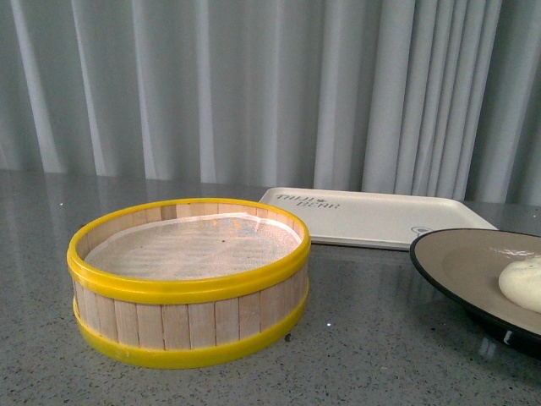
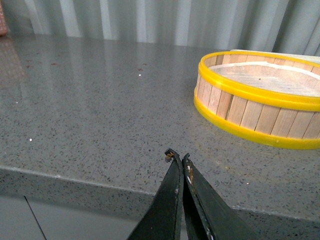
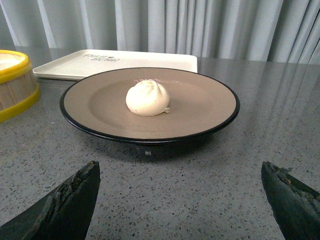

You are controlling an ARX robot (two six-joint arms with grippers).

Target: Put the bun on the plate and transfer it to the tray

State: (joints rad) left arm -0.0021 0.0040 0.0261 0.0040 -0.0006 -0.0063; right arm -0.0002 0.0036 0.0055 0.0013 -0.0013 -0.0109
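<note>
L gripper (image 2: 178,156) tips pressed together, empty, over edge of grey speckled counter (image 2: 100,100). R gripper (image 3: 180,167) spread wide, empty, facing plate (image 3: 200,107). Bun (image 3: 147,98) sits mid-plate; front view crops both at rt edge. Tray (image 3: 150,62) behind plate, steamer basket (image 1: 190,288) beside. Pale curtain (image 1: 254,85) at back.

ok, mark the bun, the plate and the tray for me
bun (image 3: 147,98): right wrist view, middle of the white dough dome.
plate (image 3: 200,107): right wrist view, bare beige inside, beside the bun.
tray (image 1: 380,218): front view, bare cream surface past the lettering.
</note>
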